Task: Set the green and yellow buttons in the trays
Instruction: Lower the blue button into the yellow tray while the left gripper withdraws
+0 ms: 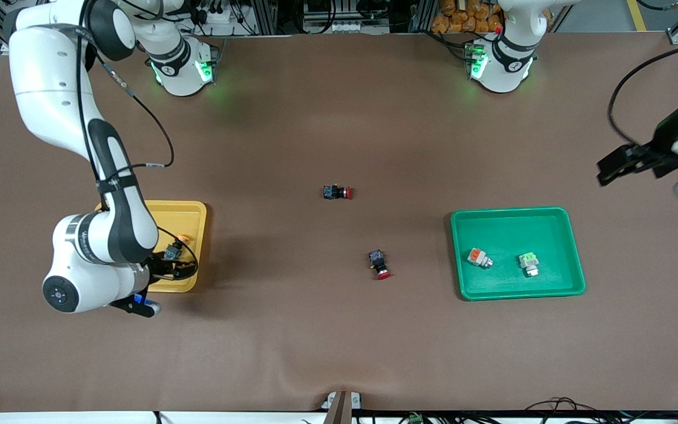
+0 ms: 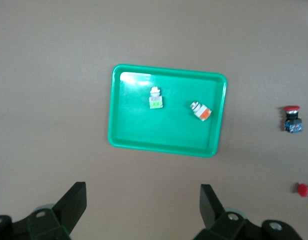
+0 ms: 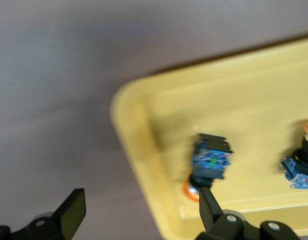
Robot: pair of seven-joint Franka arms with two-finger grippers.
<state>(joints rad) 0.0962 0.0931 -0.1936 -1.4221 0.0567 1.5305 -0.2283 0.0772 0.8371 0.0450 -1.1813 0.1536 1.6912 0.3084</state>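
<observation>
Two black-bodied buttons with yellow-orange caps are seen in the yellow tray [image 1: 195, 215] in the right wrist view: one [image 3: 210, 161] lies close to the tray's rim, cap toward the rim, and a second [image 3: 300, 161] sits beside it, partly cut off by the picture's edge. In the front view only one of them [image 1: 175, 248] can be made out, as the rest is covered by the right arm. The right gripper [image 1: 169, 269] is held low over the yellow tray with its fingers spread apart; one fingertip [image 3: 206, 200] appears to be just beside the nearer button's cap, though contact cannot be judged from the blurred picture.

Two silvery-white buttons are laid in the green tray [image 1: 462, 282], apart from each other: one with an orange block [image 1: 479, 257] and one with a pale green block [image 1: 528, 263]. The green tray is set toward the left arm's end of the table, the yellow tray toward the right arm's end.

The left gripper [image 1: 618, 165] is kept raised over bare table near the green tray, jaws wide and empty, the arm moving.

Between the trays, two red-capped switches are left on the brown table [image 1: 339, 330]: one [image 1: 379, 265] nearer the front camera, the other [image 1: 337, 192] farther from it.
</observation>
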